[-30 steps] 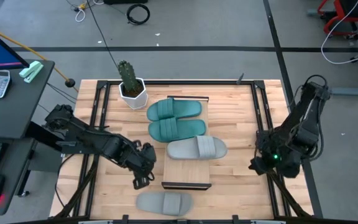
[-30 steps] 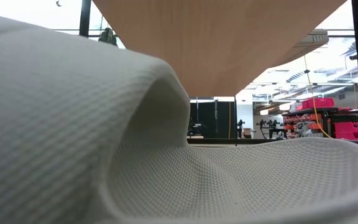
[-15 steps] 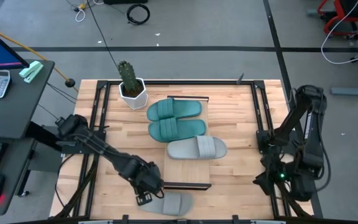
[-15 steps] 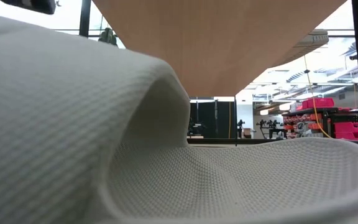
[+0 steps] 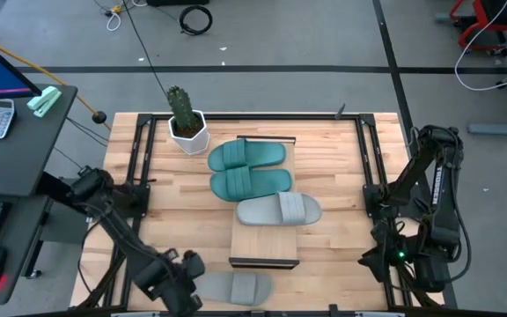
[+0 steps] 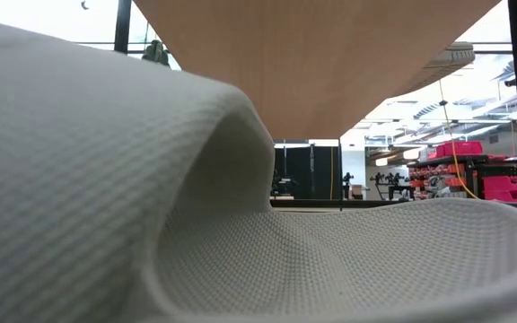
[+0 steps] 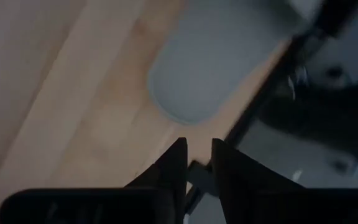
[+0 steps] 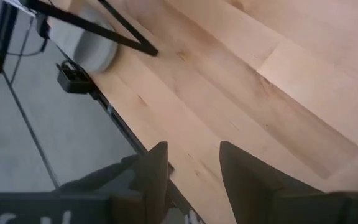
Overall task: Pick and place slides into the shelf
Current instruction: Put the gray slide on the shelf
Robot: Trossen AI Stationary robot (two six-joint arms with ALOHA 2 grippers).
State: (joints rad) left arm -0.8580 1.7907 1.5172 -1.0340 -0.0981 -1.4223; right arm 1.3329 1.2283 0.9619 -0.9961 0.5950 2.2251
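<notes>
I have three slides on the shelf already: two teal ones at the far end and a grey one just nearer, laid side by side across the board so the near end stays bare for one more. The last grey slide lies on the table at the near edge, just in front of the shelf's near end.

My left gripper sits low at the near left, just beside that slide's end, which I judge is the approach for the pick. In the left wrist view its fingers stand only slightly apart with nothing between them, the slide's rounded end ahead.

My right gripper waits over the table's near right edge, fingers apart and holding nothing, clear of the shelf.
</notes>
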